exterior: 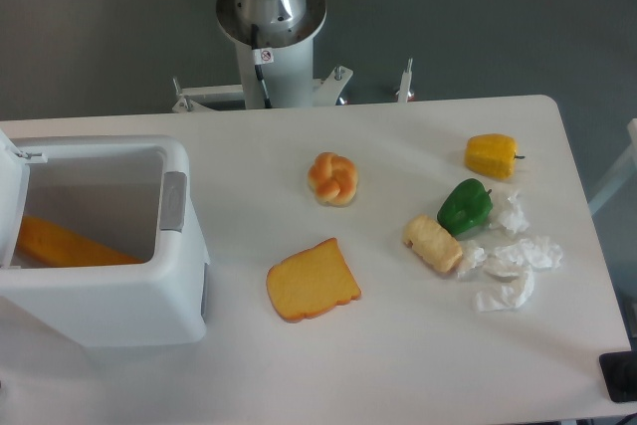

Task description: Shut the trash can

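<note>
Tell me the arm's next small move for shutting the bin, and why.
Probably bring the gripper, which is out of view, over to the left edge of the trash can. Its lid stands swung open there, the opening is exposed with an orange item inside, and only the arm's base shows.

Arm base (271,17) upright at far edge — gripper out of frame

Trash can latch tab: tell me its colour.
Grey, against the white trash can; the latch tab shows in the fixed camera view.
</note>
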